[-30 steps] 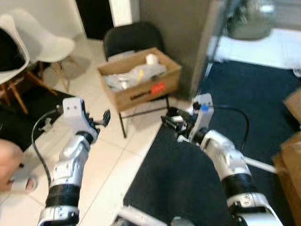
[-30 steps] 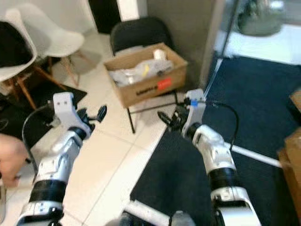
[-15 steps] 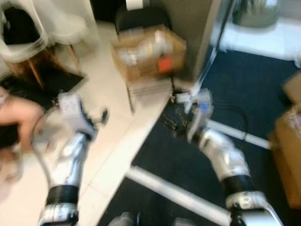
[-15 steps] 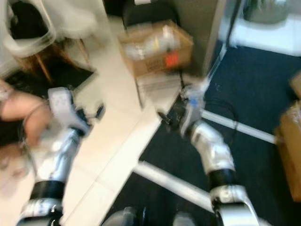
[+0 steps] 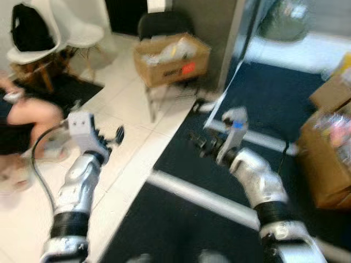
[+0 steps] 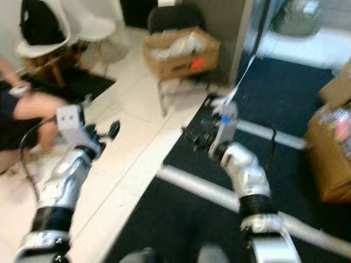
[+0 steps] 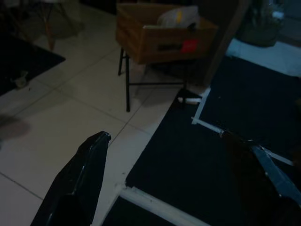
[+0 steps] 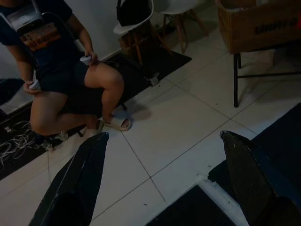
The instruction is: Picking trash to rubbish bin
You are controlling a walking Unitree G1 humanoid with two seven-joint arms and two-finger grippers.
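A brown cardboard box point(image 5: 171, 57) holding crumpled plastic and paper sits on a black chair point(image 5: 164, 24) at the far middle. Near the dark carpet's corner, below the chair, a small white scrap point(image 7: 190, 100) lies on the floor. My left gripper point(image 5: 115, 136) is raised over the white tiles, open and empty. My right gripper point(image 5: 198, 143) hovers over the carpet edge, also open with nothing between its fingers. Both are well short of the box.
A person point(image 8: 70, 70) sits low at the left, one sandalled foot on the tiles. Behind stand white chairs point(image 5: 82, 35), one with a black bag point(image 5: 32, 33). Cardboard boxes point(image 5: 329, 153) stand at the right. White tape lines point(image 5: 203, 192) cross the dark carpet point(image 5: 181, 230).
The whole view has shifted as the camera moved: the box and chair now look farther off and the seated person is more in view. Both arms keep the same raised pose.
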